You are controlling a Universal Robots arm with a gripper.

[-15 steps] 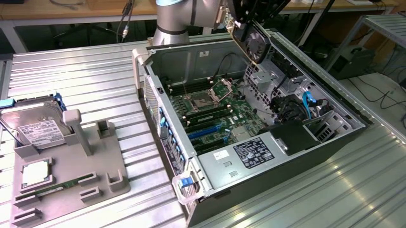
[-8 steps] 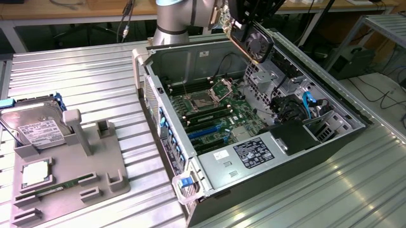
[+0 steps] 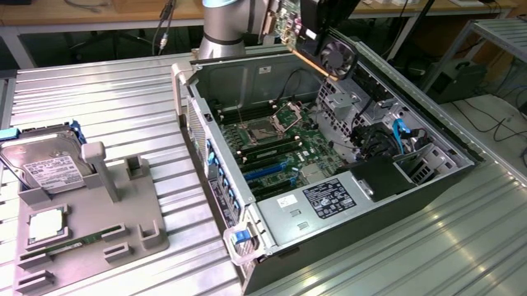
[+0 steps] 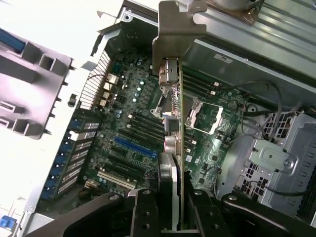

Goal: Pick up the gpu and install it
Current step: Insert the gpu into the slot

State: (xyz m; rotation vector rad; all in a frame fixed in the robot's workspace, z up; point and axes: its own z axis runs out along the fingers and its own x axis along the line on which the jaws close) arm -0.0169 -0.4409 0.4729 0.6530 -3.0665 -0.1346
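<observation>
My pincer [image 4: 170, 200] is clenched on the gpu [image 4: 174, 123], its two fingers [image 4: 143, 212] pressing on either face of the thin card near its middle, with the silver bracket [image 4: 173, 34] jutting out at one end. In the exterior view the gpu [image 3: 334, 55] hangs tilted in the air above the far rim of the open computer case [image 3: 272, 231], fan face toward the exterior view's right, touching nothing but me. It is well apart from the motherboard [image 3: 276, 145] below. From here I judge the hazards to be mostly of alignment. I hold the card by a narrow strip, so it could pivot or slip between my fingers if the bracket knocks the case wall or the drive cage [image 3: 342, 102] just beneath it. The loose black cables [image 3: 362, 132] beside that cage could snag a corner. If the card's edge reaches the blue slot [image 4: 132, 148] skewed, pressing would strain the slot or the board rather than seat it. The bracket must also clear the rear openings, or the card would sit crooked. The hard drive [image 3: 49, 166] and grey holder [image 3: 91, 206] on the worktop [image 3: 107, 92] lie well aside.
</observation>
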